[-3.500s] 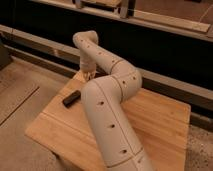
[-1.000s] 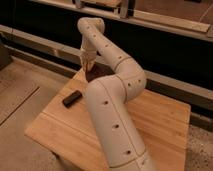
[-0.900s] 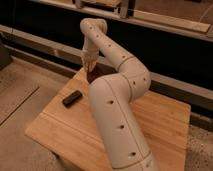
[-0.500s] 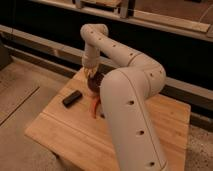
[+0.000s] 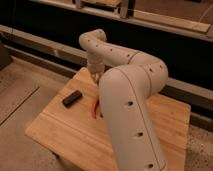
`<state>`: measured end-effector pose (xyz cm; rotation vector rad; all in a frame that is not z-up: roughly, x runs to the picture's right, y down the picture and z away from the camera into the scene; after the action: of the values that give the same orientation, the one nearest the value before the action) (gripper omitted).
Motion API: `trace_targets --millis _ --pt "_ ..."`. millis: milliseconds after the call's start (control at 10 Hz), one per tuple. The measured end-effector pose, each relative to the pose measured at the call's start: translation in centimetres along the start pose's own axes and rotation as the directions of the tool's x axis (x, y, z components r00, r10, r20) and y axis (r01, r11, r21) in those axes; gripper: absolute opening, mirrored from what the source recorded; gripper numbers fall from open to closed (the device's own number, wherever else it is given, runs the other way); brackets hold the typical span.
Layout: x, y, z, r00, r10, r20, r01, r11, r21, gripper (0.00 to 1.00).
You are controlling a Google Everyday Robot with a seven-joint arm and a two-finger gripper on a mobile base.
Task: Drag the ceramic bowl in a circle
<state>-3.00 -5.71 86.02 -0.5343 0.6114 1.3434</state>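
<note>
The robot's thick cream-white arm (image 5: pixel 131 100) rises from the bottom of the view, bends at a bulky elbow, and reaches back towards eleven o'clock over a pale wooden table (image 5: pixel 60 127). At the arm's far end the gripper (image 5: pixel 95 75) hangs well above the far part of the tabletop, pointing down; how its tips stand cannot be told.

The small round dark reddish-brown ceramic bowl (image 5: pixel 94 108) is held in the gripper, hidden behind the arm. A red object lies on the table at about six o'clock from the gripper. Only a thin curved sliver of it shows, pressed against the left edge of the arm's lower segment, which covers the rest. Gripper and red object look apart, with bare wood between them.

A flat black rectangular block (image 5: pixel 72 98) rests on the wood at about nine o'clock from the red object, near it but not touching, lying at a slant. Behind the table runs a dark wall with a pale ledge (image 5: pixel 165 21) above it.
</note>
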Motion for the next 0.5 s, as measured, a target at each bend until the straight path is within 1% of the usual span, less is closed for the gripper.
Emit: trace_targets --millis 100,200,400,500 --pt "-0.7 0.1 -0.2 1.0 0.003 0.008 -0.003 1.0 0.017 0.0" --pt "-2.2 0.9 -0.6 1.0 -0.011 0.028 0.01 0.999 0.038 0.0" --pt "-3.5 2.2 -1.1 0.999 -0.03 0.045 0.028 0.999 0.036 0.0" --pt "-4.0 3.5 -1.2 0.998 -0.044 0.048 0.043 0.999 0.021 0.0"
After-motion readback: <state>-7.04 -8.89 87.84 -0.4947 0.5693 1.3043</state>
